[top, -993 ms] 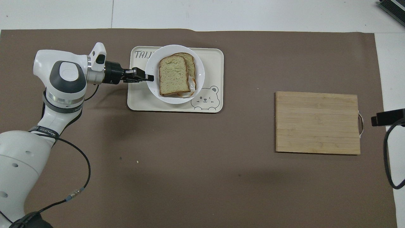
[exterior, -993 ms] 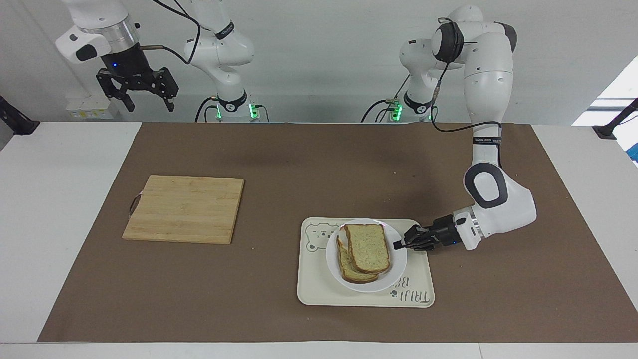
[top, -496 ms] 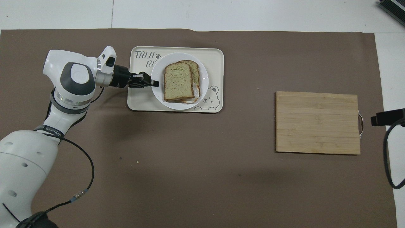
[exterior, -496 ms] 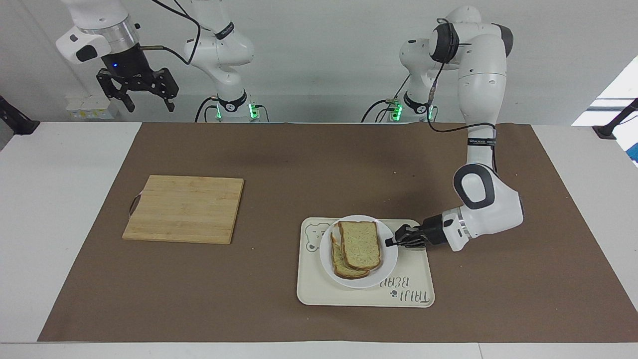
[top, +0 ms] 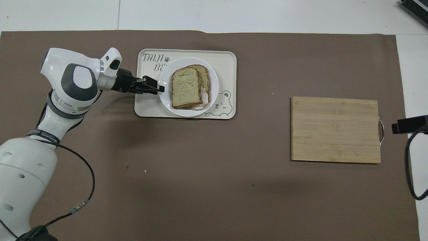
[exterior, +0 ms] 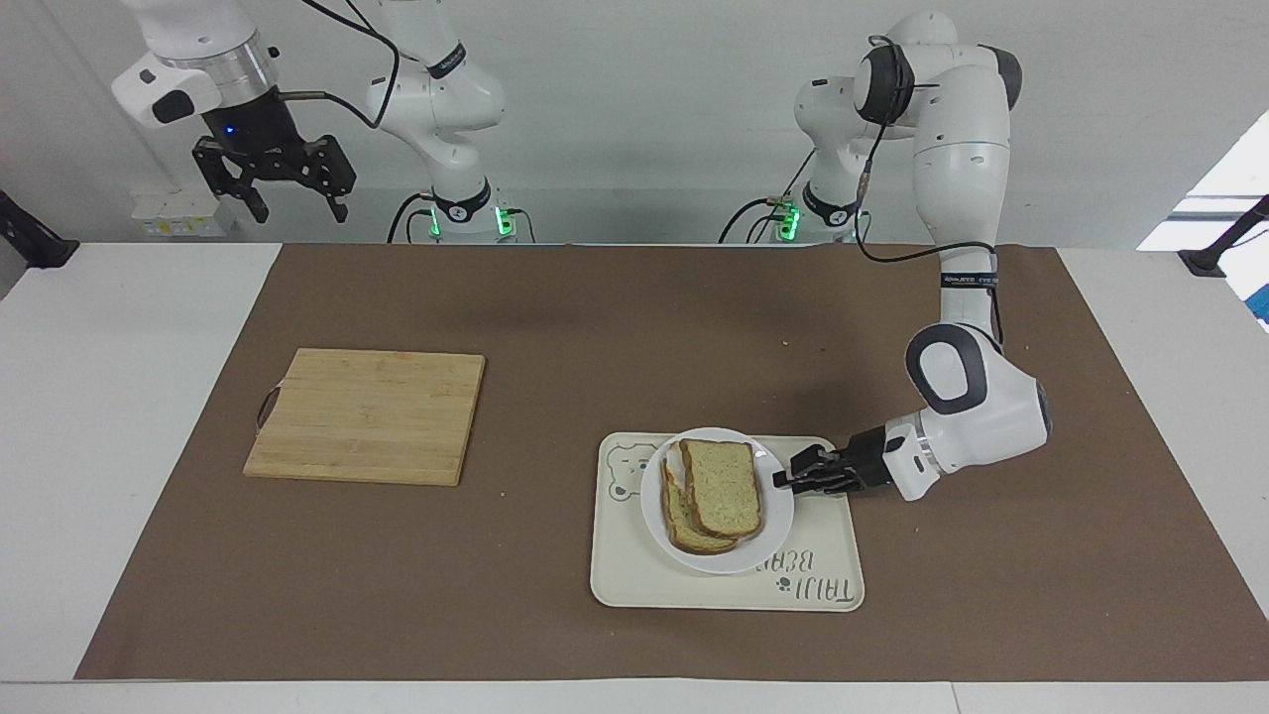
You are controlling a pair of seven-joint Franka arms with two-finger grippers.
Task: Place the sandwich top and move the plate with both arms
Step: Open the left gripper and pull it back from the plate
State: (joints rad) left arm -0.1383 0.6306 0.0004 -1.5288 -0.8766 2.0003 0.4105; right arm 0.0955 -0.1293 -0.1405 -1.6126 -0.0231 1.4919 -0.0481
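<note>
Sandwich top (exterior: 725, 486) sits stacked on the plate (exterior: 778, 516) inside your tray (exterior: 828, 590); right gripper (exterior: 273, 188) waits, spread wide. Overhead, left gripper (top: 161, 89) touches the rim, grip unclear: expect slippage.

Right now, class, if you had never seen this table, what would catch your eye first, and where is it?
First, the sandwich top lying on another slice on the plate, which sits on the cream bear tray toward the left arm's end. The left gripper is low at the plate's rim. The wooden cutting board lies toward the right arm's end, where the right gripper waits, open, up in the air.
</note>
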